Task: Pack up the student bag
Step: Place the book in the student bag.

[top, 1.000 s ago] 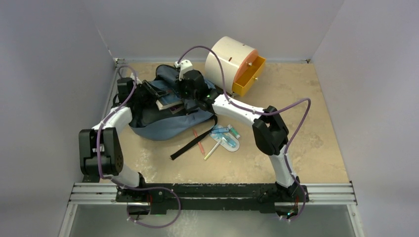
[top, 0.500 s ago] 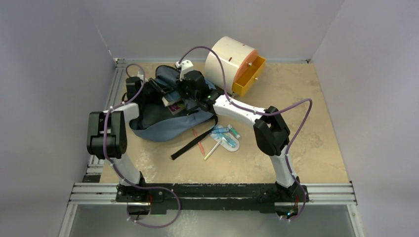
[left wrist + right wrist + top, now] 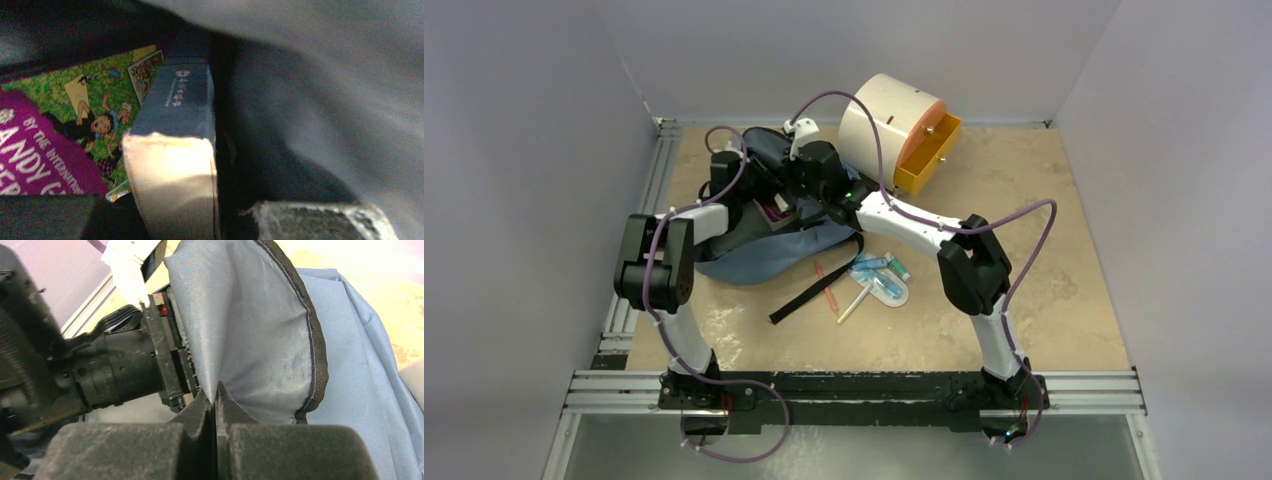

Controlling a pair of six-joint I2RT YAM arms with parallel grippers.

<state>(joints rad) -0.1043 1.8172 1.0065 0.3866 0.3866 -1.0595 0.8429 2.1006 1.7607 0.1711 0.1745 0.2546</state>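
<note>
The right gripper (image 3: 216,399) is pinched fully closed on a fabric edge of the student bag (image 3: 764,252), apparently to hold its mouth open; the bag lies upper left of centre in the top view. The left gripper (image 3: 175,212) reaches into that opening, partly closed around a navy book (image 3: 180,105) beside a picture book (image 3: 75,115). The left arm (image 3: 659,268) is folded with its elbow high, and the right arm (image 3: 924,228) stretches diagonally up-left.
</note>
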